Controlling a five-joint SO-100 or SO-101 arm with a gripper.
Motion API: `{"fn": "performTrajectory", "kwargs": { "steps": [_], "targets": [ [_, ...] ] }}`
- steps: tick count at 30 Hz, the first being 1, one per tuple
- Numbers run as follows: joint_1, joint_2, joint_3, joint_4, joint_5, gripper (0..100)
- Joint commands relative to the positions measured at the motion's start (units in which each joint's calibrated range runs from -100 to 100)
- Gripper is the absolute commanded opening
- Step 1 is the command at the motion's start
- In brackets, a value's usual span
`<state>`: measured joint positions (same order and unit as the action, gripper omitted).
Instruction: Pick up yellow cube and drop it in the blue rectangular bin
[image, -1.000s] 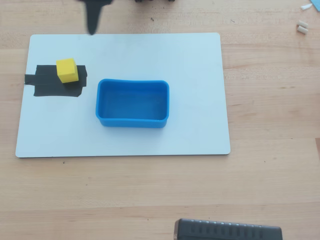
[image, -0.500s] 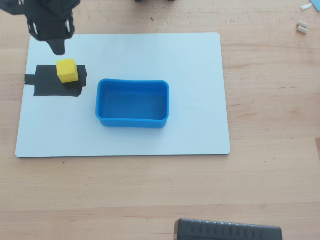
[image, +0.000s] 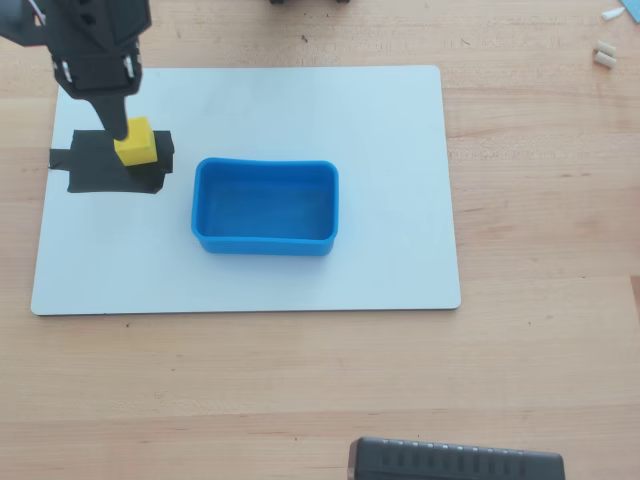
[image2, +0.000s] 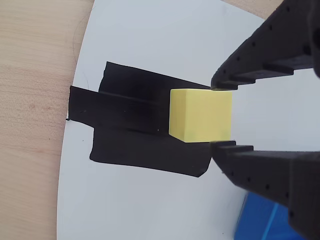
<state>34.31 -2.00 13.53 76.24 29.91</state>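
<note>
The yellow cube sits over the black tape patch at the left of the white board. My gripper comes in from the top left in the overhead view. In the wrist view its two black jaws are near the top and bottom faces of the cube, but the gripper is opening, not shut on it. I cannot tell whether the cube is lifted off the tape. The blue rectangular bin stands empty near the board's middle, to the right of the cube; a corner of it shows in the wrist view.
The white board lies on a wooden table. Small white pieces lie at the top right. A black ribbed object sits at the bottom edge.
</note>
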Motion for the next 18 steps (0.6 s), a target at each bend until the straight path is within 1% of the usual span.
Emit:
{"fn": "performTrajectory", "kwargs": {
  "steps": [1,4,8,18],
  "targets": [
    [1.1,-0.8,1.7,-0.7,0.5,29],
    [0.9,-0.8,2.7,-0.9,0.3,32],
    [0.7,-0.8,5.0,-2.6,0.3,34],
    [0.5,-0.8,12.1,-10.6,0.2,33]
  ]
}}
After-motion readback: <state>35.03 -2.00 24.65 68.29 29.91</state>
